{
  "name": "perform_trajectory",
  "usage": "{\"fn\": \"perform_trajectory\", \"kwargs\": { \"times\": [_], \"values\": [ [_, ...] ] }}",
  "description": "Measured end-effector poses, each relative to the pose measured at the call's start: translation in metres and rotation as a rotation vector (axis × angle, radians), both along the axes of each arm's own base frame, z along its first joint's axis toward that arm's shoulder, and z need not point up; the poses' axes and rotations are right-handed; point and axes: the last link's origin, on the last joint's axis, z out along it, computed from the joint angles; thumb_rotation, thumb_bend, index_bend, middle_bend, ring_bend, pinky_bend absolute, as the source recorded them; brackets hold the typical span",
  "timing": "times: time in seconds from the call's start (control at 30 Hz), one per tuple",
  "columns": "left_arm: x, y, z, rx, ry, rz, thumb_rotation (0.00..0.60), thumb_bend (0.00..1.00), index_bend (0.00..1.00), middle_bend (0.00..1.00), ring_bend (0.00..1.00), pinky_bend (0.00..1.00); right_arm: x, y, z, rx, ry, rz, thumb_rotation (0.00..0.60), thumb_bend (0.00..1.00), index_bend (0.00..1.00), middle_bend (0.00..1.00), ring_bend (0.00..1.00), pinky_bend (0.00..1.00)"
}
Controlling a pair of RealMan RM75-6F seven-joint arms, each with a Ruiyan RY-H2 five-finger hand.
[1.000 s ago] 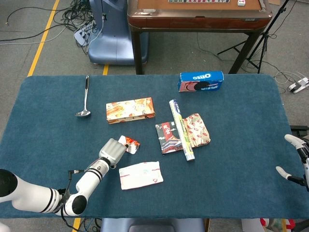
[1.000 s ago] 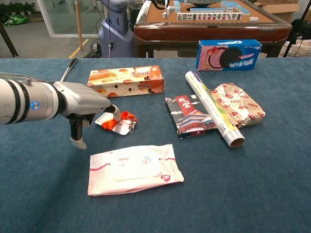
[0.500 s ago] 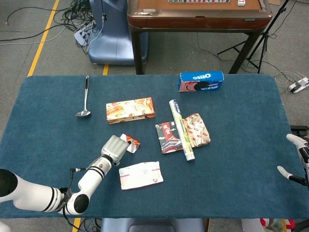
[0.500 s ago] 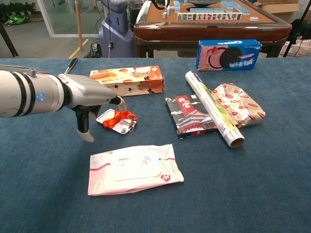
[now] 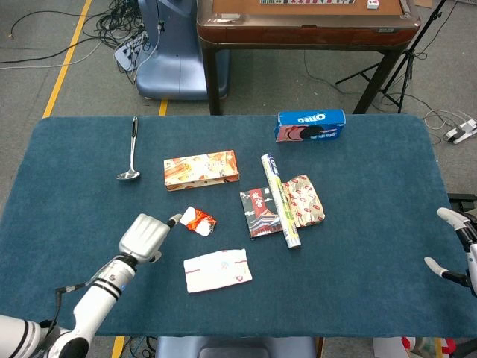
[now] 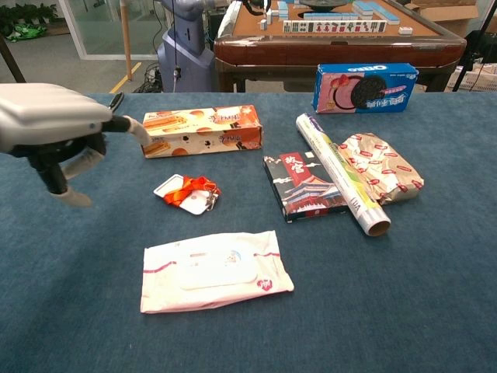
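My left hand hangs at the lower left of the head view, fingers spread and holding nothing, one finger pointing toward the small white badge with an orange lanyard that lies just beside it on the blue table. In the chest view that same hand sits at the far left edge, raised above the cloth, well apart from the badge lying flat near the middle left. Below the badge lies a white wet-wipes pack, flat and near the lower centre. Above it, an orange snack box lies lengthwise. To the centre right I see a dark carton touching a foil roll, with a patterned pouch against the roll's other side. An Oreo box stands at the upper right, and a ladle rests at the upper left of the head view. My right hand peeks in at the right edge, fingers apart, empty.
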Motion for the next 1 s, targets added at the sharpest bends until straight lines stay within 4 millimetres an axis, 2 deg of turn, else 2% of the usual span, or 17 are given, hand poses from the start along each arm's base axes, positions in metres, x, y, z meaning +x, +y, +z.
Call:
{"fn": "perform_trajectory", "kwargs": {
  "times": [0.2,0.27,0.43,0.53,0.73,1.0],
  "values": [
    [-0.056,-0.035,0.046,0.116,-0.113,0.085,0.600,0.20,0.21,0.39,0.37,0.61,0.000,-0.003,-0.006,0.009,0.024,-0.014,0.600,0.06,0.20,0.23,0.16,0.27],
    [-0.076,-0.050,0.062,0.169,-0.121,0.117,0.600,0.20,0.21,0.37,0.34,0.57,0.001,-0.004,-0.009,0.014,0.035,-0.017,0.600,0.06,0.20,0.23,0.16,0.27],
    [-0.120,-0.083,0.090,0.339,-0.048,0.168,0.600,0.21,0.23,0.36,0.33,0.55,0.003,-0.006,-0.015,0.022,0.057,-0.019,0.600,0.06,0.20,0.23,0.16,0.27],
    [-0.142,-0.103,0.098,0.388,-0.023,0.207,0.600,0.23,0.23,0.36,0.33,0.55,0.004,-0.007,-0.018,0.023,0.068,-0.020,0.600,0.06,0.20,0.23,0.16,0.27],
    [-0.171,-0.124,0.106,0.418,-0.064,0.240,0.600,0.23,0.22,0.35,0.32,0.55,0.003,-0.008,-0.018,0.006,0.069,-0.036,0.600,0.06,0.20,0.23,0.16,0.27],
    [-0.180,-0.120,0.106,0.423,-0.084,0.209,0.600,0.23,0.21,0.35,0.32,0.55,-0.004,-0.014,-0.015,-0.003,0.066,-0.076,0.600,0.06,0.20,0.23,0.16,0.27]
  ]
}}
